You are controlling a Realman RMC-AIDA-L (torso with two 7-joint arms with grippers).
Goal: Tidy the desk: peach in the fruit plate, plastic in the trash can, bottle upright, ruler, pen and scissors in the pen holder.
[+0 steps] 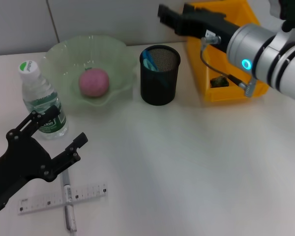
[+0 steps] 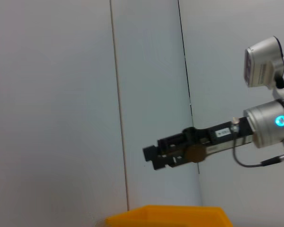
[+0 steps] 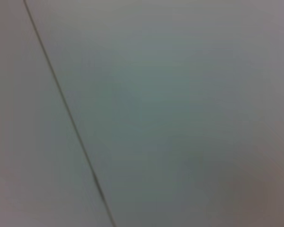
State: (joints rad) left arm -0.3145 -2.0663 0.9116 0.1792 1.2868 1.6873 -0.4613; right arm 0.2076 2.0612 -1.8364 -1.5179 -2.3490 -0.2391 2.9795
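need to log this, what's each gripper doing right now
left gripper: open, empty, above the ruler and pen.
right gripper: part open, empty, raised over the yellow bin.

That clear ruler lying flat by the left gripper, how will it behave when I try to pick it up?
The ruler looks thin and lies flat on the desk, so open fingers will probably struggle to get under an edge. Its clear plastic may be slippery. The pen lies crossing it, so either may drag the other. The left gripper is open just above.

a plain pale wall (image 3: 180, 104) crossed by one thin dark seam (image 3: 68, 118).
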